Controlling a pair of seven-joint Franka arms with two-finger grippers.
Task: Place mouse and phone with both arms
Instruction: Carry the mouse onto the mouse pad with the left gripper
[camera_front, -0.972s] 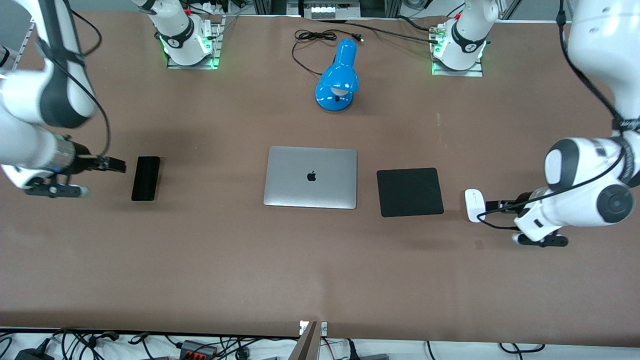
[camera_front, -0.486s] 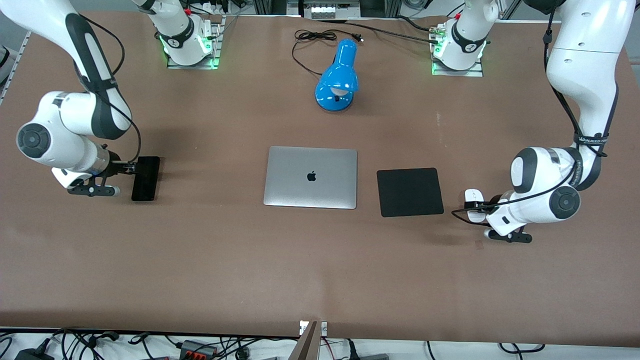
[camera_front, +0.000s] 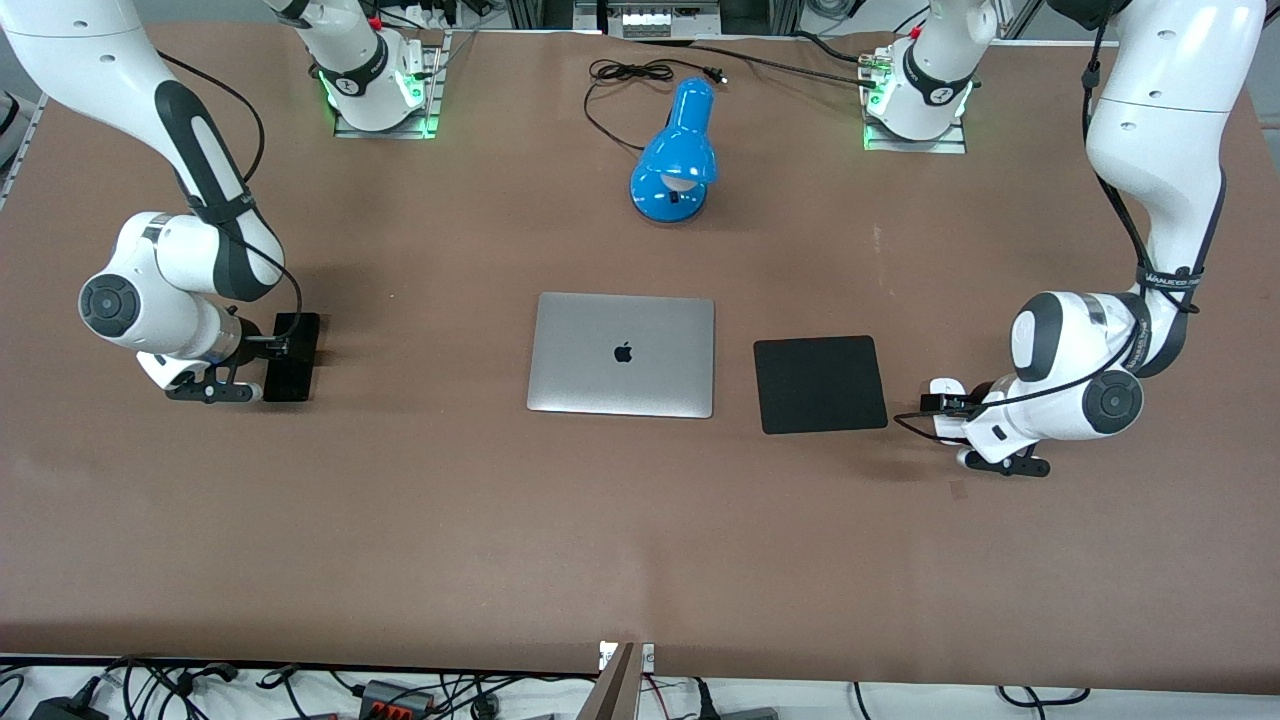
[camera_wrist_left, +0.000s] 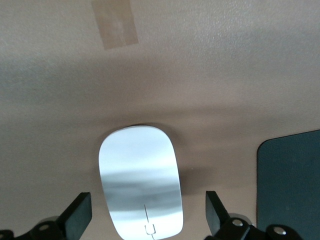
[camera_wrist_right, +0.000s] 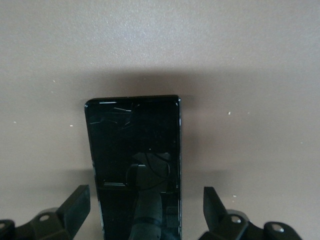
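Note:
The black phone (camera_front: 298, 352) lies flat on the brown table toward the right arm's end. My right gripper (camera_front: 264, 346) is open just above it. In the right wrist view the phone (camera_wrist_right: 134, 145) lies between the two spread fingers (camera_wrist_right: 75, 206), and neither touches it. The white mouse (camera_front: 943, 387) lies toward the left arm's end, beside the black mouse pad (camera_front: 820, 383). My left gripper (camera_front: 940, 404) is open low over the mouse. In the left wrist view the mouse (camera_wrist_left: 141, 175) sits between the spread fingers (camera_wrist_left: 216, 214), with gaps on both sides.
A closed silver laptop (camera_front: 621, 354) lies at mid table between the phone and the mouse pad. A blue desk lamp (camera_front: 677, 155) with a black cable (camera_front: 630, 72) stands farther from the camera. A strip of tape (camera_wrist_left: 116, 22) is stuck on the table near the mouse.
Both arms have swung in from the table's ends. The right gripper came over the phone and the left gripper came over the mouse. Phone and mouse have not moved.

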